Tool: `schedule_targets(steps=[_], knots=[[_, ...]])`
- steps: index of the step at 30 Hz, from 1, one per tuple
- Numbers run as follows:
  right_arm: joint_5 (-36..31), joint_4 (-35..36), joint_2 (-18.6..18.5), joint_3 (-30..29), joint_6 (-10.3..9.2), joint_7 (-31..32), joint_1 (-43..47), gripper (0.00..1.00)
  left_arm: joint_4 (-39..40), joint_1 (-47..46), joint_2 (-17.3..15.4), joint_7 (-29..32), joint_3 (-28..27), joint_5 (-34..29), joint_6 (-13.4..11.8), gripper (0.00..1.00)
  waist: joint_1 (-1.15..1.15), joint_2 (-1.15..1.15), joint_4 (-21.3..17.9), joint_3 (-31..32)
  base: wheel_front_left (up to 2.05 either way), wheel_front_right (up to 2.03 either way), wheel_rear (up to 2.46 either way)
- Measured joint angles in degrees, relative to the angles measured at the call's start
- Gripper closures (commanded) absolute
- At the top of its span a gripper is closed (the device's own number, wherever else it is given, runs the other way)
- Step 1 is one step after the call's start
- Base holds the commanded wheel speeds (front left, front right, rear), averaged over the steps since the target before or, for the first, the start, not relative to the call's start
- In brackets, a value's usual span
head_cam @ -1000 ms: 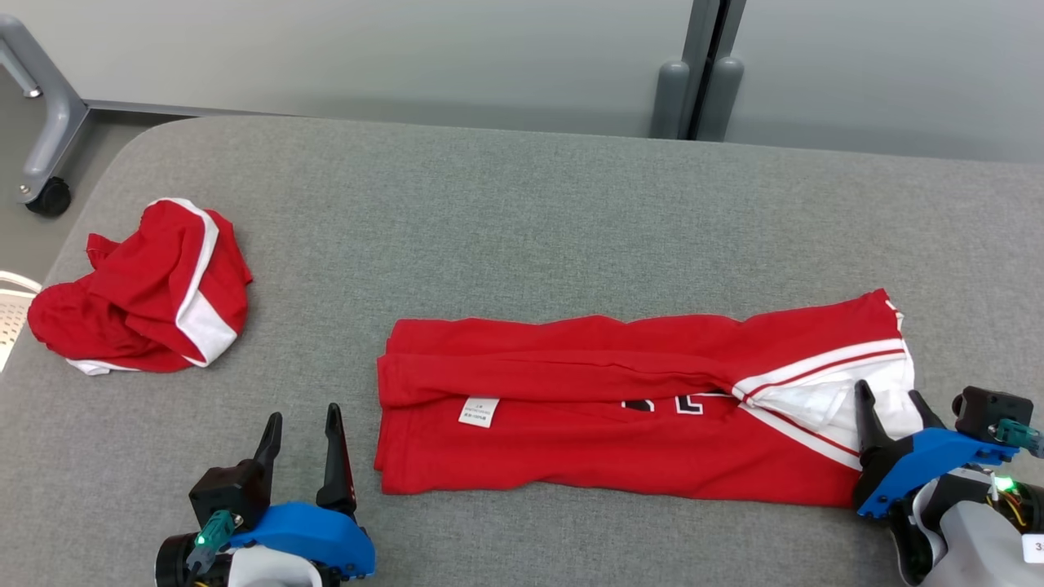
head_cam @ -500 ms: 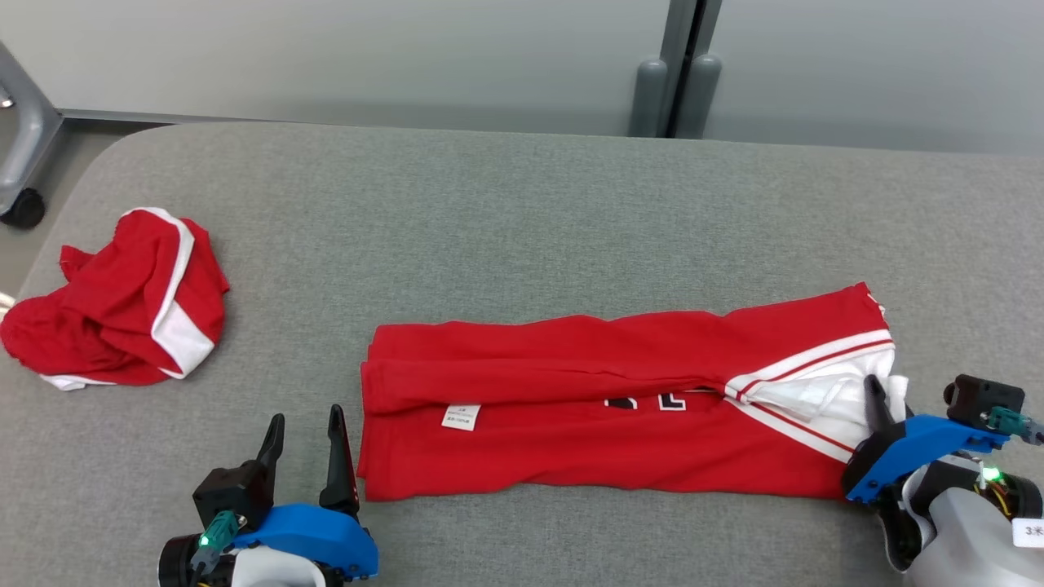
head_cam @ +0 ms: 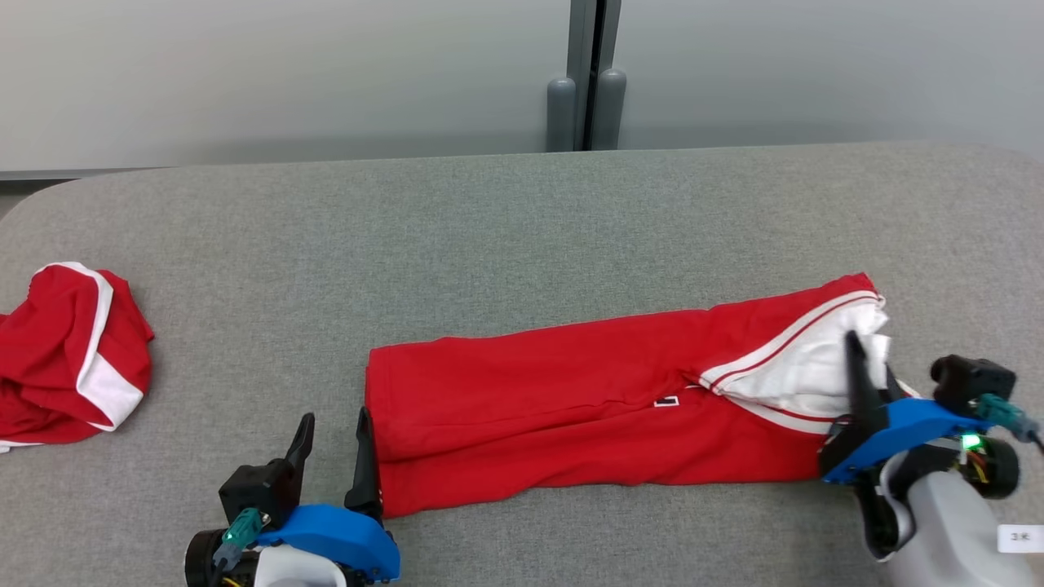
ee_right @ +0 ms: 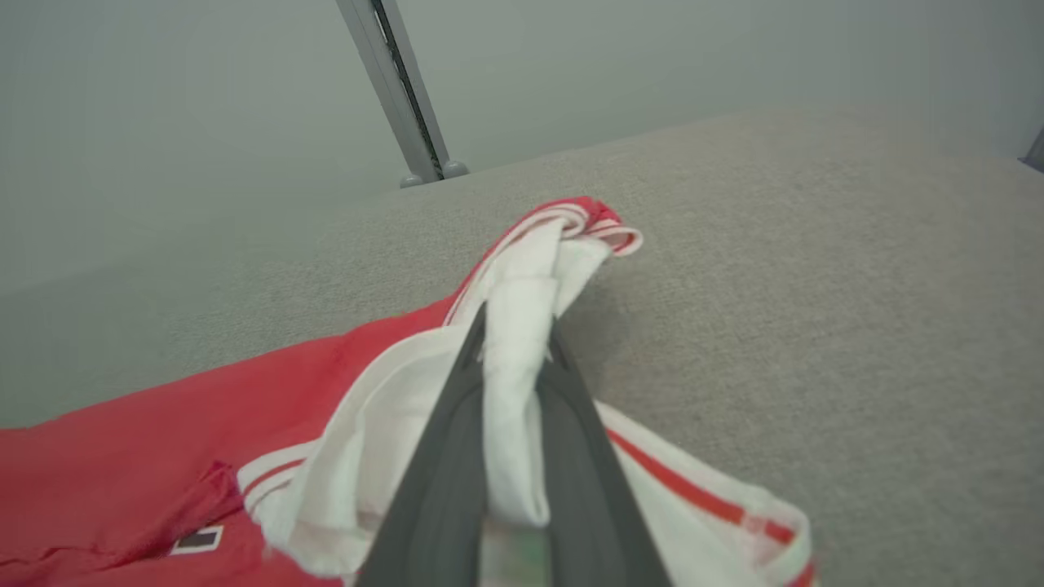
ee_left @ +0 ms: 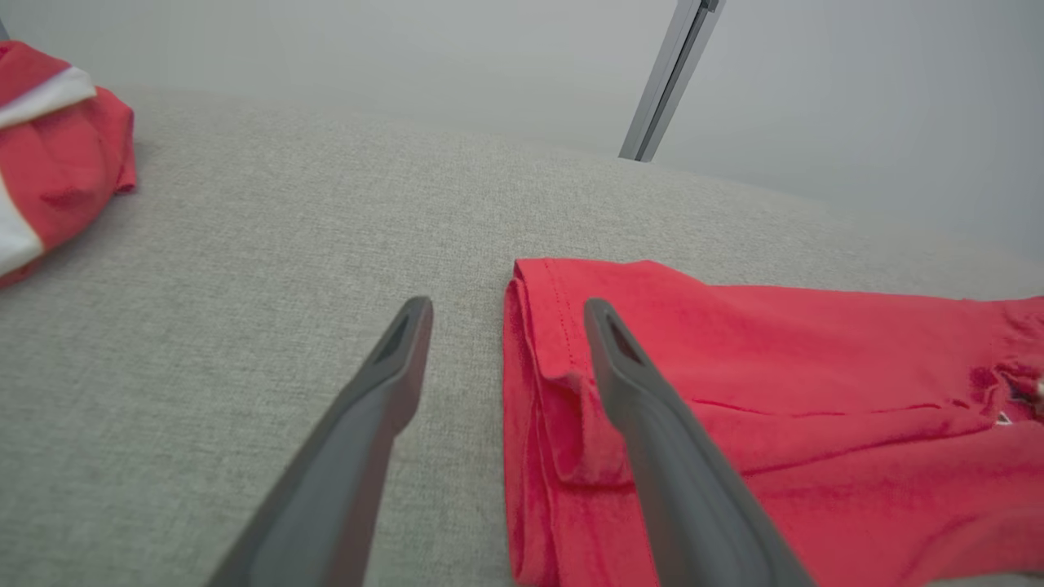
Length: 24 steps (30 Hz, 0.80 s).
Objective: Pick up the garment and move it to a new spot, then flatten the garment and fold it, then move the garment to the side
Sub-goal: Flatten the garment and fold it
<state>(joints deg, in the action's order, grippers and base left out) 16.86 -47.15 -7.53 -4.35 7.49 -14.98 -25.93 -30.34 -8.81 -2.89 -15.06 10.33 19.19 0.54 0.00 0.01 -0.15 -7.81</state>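
Garment [head_cam: 571, 399]: a red piece with white trim, folded into a long narrow band and lying on the grey table [head_cam: 489, 228], in its near half and right of centre. Its long axis runs left to right, with the right end angled slightly toward the far side. The left end is a plain red folded edge (several layers show stacked there in the left wrist view [ee_left: 775, 367]). The right end carries the white panel and red-and-white stripes, and that end is bunched and lifted a little off the table. A small dark-and-white mark shows near the middle of the band, just left of the white panel.

The right gripper [head_cam: 860, 350] is at this right end, closed on a fold of the white cloth. In the right wrist view the cloth [ee_right: 163, 432] is pinched between the two fingers of the gripper [ee_right: 515, 322] and spills out above their tips.

The left gripper [head_cam: 334, 416] stands at the near-left corner of the band with its fingers spread apart and nothing between them. In its own view [ee_left: 507, 306] one finger lies over bare table and the other over the garment's left edge; whether that one touches the cloth, I cannot tell.

A second garment [head_cam: 65, 359], red and white and crumpled, lies well apart at the table's left edge. A grey post [head_cam: 586, 81] stands against the wall beyond the far side.
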Motion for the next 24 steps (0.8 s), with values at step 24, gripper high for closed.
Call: schedule_targets(steps=[24], knots=[[13.79, 6.33, 4.42, 29.81, 0.00, 0.00, 2.16, 1.00, -0.56, 1.23, -0.02, 0.00, 4.66, 1.57, -0.02, 0.00, 0.00, -0.01, 14.61, 1.68, 0.00, 0.00, 0.00]])
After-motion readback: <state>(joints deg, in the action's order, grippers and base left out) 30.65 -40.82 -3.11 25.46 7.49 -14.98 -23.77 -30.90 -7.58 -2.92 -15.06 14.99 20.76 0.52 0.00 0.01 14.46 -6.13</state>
